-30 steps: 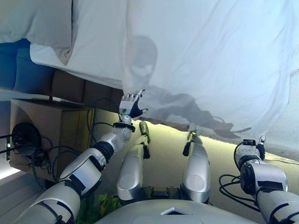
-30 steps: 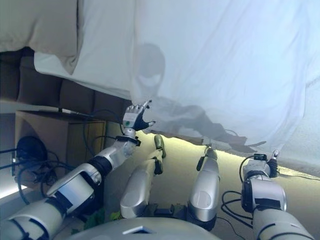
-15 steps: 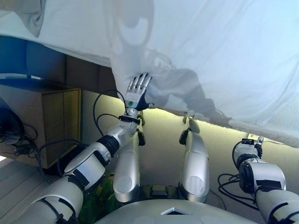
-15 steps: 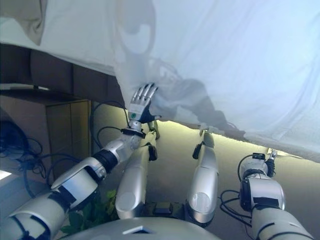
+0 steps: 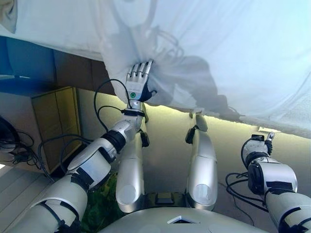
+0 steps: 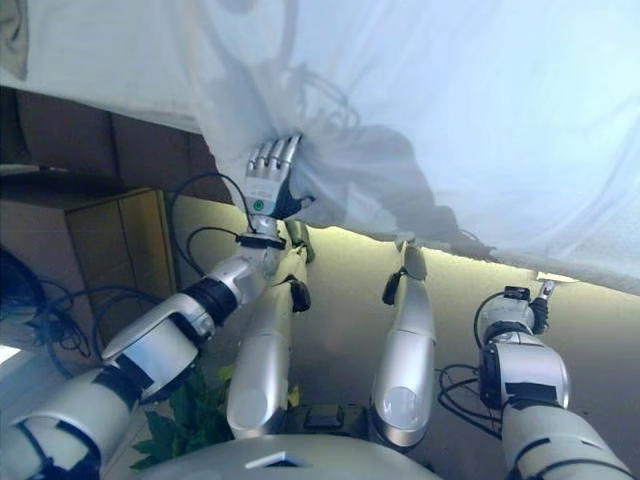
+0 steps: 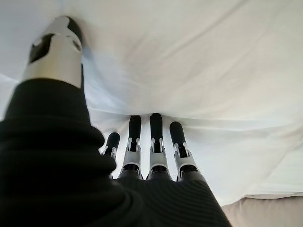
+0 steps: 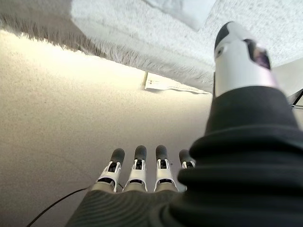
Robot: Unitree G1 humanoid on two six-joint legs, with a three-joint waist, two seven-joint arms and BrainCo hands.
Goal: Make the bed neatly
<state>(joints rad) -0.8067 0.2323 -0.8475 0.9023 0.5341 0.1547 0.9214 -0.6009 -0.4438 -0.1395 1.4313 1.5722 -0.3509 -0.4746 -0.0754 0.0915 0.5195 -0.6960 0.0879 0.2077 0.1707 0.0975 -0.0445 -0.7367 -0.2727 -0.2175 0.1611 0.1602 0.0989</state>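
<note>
Your left hand point(image 5: 137, 85) has its fingers point(image 7: 155, 127) straight and spread, tips pressed into the white sheet point(image 5: 214, 53). The cloth bunches into creases right where they touch. The thumb stands apart and nothing is curled round the fabric, so you are pushing it, not holding it.

From those fingertips the sheet lies straight ahead and spreads up and away to the robot's right. Its hanging lower edge runs from beside this hand across toward the right side, well above the floor point(image 8: 71, 104). That edge is the long line your next move turns on, I judge, and the left hand is plainly the nearer one.

Your right hand point(image 8: 142, 165) hangs low with fingers relaxed and straight, gripping nothing. It sits over the bare floor, near the shaggy mattress edge and well apart from the sheet.

Count: one sheet, two hands, one mattress. To the left stands one wooden cabinet point(image 5: 51, 121), below the bed point(image 5: 29, 58), whose dark side shows beneath the draped cloth.
</note>
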